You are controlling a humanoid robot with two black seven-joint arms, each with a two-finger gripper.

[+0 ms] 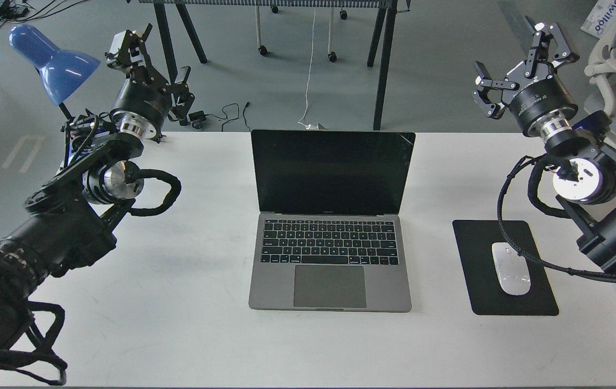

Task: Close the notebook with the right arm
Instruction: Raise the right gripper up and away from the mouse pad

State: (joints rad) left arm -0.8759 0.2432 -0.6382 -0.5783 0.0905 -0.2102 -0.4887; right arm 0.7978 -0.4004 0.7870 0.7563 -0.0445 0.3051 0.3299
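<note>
The notebook [330,262] sits open in the middle of the white table [189,302], its black screen upright and facing me, keyboard and trackpad toward the front edge. My right arm [588,183] comes in from the right. Its gripper [523,65] is raised above the table's far right corner, well right of the screen, fingers spread open and holding nothing. My left gripper [151,67] hangs above the far left corner beside the lamp, also open and empty. Neither gripper touches the notebook.
A black mouse pad [480,270] with a white mouse [511,268] lies right of the notebook, under my right arm's cable. A blue desk lamp [51,62] stands at the far left. A dark-legged table [378,65] and floor cables lie behind the table.
</note>
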